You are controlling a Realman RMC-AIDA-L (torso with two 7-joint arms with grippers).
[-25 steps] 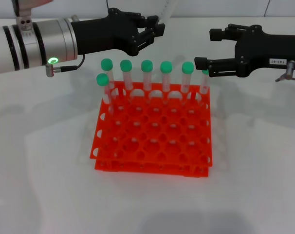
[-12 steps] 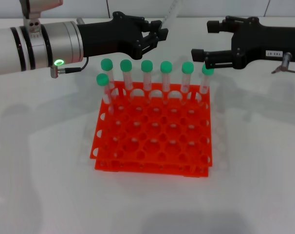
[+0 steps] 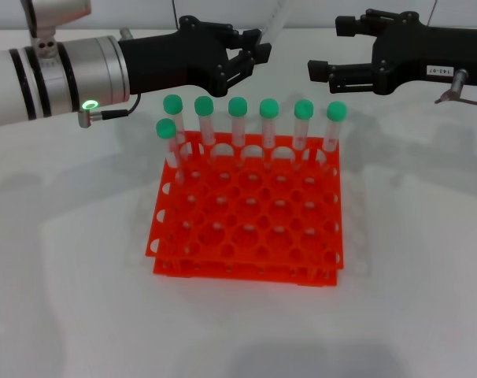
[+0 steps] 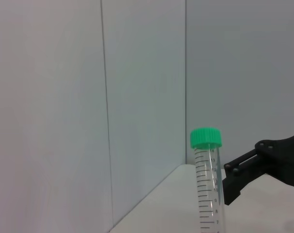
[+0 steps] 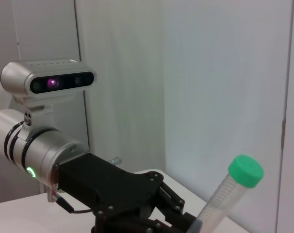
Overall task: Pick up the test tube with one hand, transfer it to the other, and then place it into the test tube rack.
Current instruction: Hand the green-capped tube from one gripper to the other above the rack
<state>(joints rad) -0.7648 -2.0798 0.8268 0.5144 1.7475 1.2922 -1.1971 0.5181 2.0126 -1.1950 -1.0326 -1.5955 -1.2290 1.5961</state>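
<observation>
My left gripper (image 3: 256, 50), black and unlabelled, is shut on the test tube (image 3: 275, 24), which slants up out of the head view behind the rack. The left wrist view shows its green cap and marked clear body (image 4: 207, 184). The right wrist view shows the tube (image 5: 232, 191) standing out of the left gripper (image 5: 183, 221). My right gripper (image 3: 330, 49), black with a white label, is open, level with the left one and a short way to its right. The orange-red test tube rack (image 3: 246, 236) stands below both.
Several green-capped tubes (image 3: 237, 118) stand in the rack's far row, with one more in the second row at the left. The white table (image 3: 73, 299) surrounds the rack. A pale wall (image 4: 89, 97) stands behind. The left arm's wrist camera (image 5: 50, 82) faces the right gripper.
My right gripper has risen and moved left toward the left gripper, uncovering the far-right tube's cap. The left gripper has barely moved and still holds the tube.
</observation>
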